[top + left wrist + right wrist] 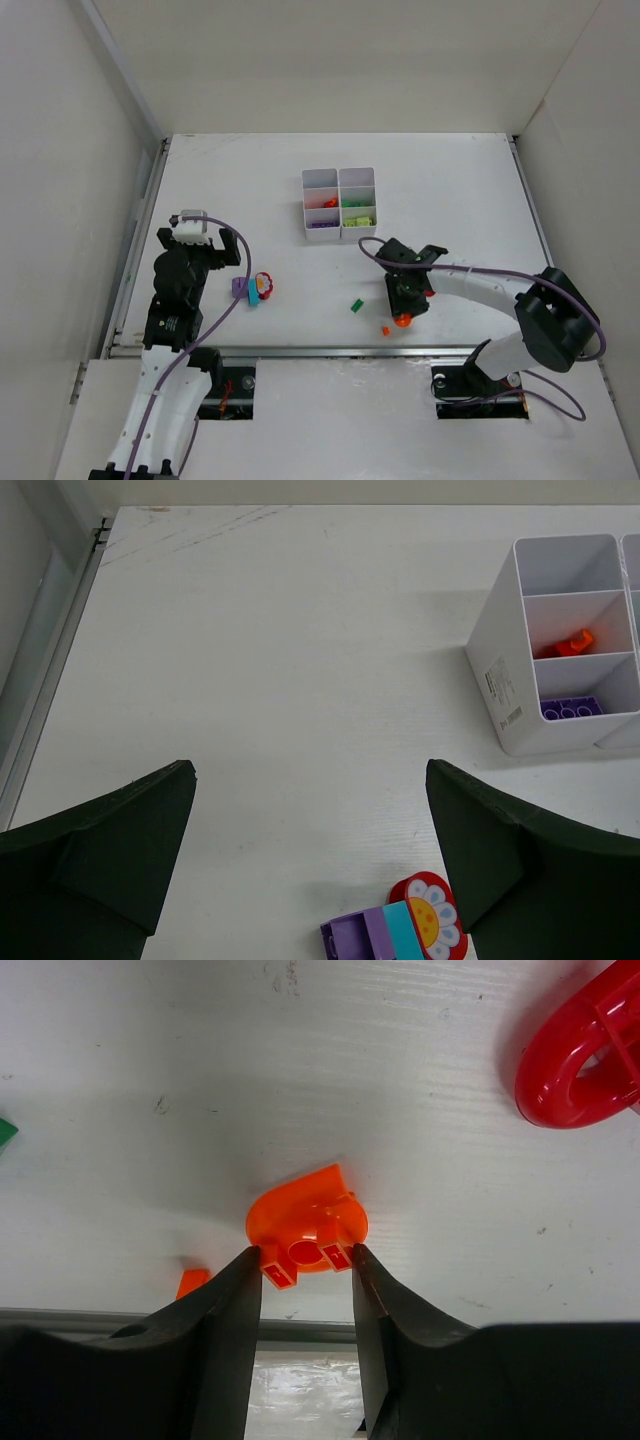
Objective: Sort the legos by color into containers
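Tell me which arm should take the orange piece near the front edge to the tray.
Right. The right gripper pinches the orange piece; the left gripper hangs open and empty near the flower piece.

Left arm (172, 300): white lower link, black boxy upper segments, white block (192, 226) at wrist. Right arm (480, 288): white tubular link, black rounded joints. Purple cable (232, 295) ran along each. Both left gripper fingers (110, 850) and right gripper fingers (215, 1350) were dark, matte, wedge-shaped.
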Robot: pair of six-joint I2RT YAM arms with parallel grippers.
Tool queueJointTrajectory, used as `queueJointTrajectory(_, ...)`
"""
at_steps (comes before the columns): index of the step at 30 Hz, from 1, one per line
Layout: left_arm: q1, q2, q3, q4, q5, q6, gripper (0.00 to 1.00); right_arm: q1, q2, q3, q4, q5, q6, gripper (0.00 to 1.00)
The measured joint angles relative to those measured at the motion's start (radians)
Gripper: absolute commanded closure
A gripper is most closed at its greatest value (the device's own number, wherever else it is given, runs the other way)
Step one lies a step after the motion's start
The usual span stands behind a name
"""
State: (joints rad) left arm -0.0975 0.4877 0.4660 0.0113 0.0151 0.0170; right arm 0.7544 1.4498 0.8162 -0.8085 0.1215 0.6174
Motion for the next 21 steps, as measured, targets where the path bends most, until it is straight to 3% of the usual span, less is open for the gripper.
queueJointTrajectory(5, 0.000, 0.000, 0.000, 0.000, 0.000, 0.000, 0.01, 0.004, -0.004, 0.060, -0.042, 0.022, 0.010, 1.00)
queueJointTrajectory(9, 0.000, 0.000, 0.000, 0.000, 0.000, 0.000, 0.01, 0.014, -0.023, 0.218, -0.071, 0.075, 0.045, 1.00)
queueJointTrajectory(14, 0.000, 0.000, 0.000, 0.000, 0.000, 0.000, 0.01, 0.023, -0.016, 0.431, 0.015, 0.139, 0.079, 1.00)
queueJointTrajectory(21, 0.000, 0.000, -0.002, 0.000, -0.002, 0.000, 0.01, 0.081, 0.286, 0.785, 0.249, 0.280, 0.056, 1.00)
